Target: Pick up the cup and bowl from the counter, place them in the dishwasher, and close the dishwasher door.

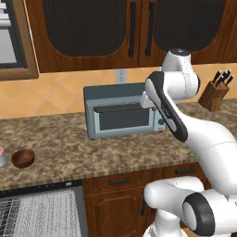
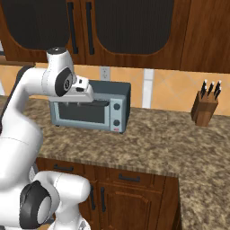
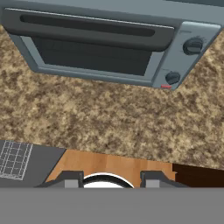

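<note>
The dark reddish-brown bowl (image 1: 23, 158) sits on the granite counter (image 1: 69, 139) at the far left. The cup (image 1: 1, 157) stands just left of it, cut off by the frame edge. Below them the dishwasher (image 1: 41, 189) stands open, showing its white wire rack (image 1: 37, 213); the dishwasher door is folded down under the rack. My gripper (image 3: 109, 181) hovers above the counter's front edge, in front of the toaster oven and well to the right of the bowl. It is open, with nothing between its fingertips (image 3: 70, 179). A corner of the rack (image 3: 15, 158) shows at the lower left of the hand view.
A grey toaster oven (image 1: 122, 113) stands against the back wall in the middle of the counter. A knife block (image 1: 214, 94) sits at the far right. Dark wooden cabinets hang above, and drawers (image 2: 126, 179) run below the counter.
</note>
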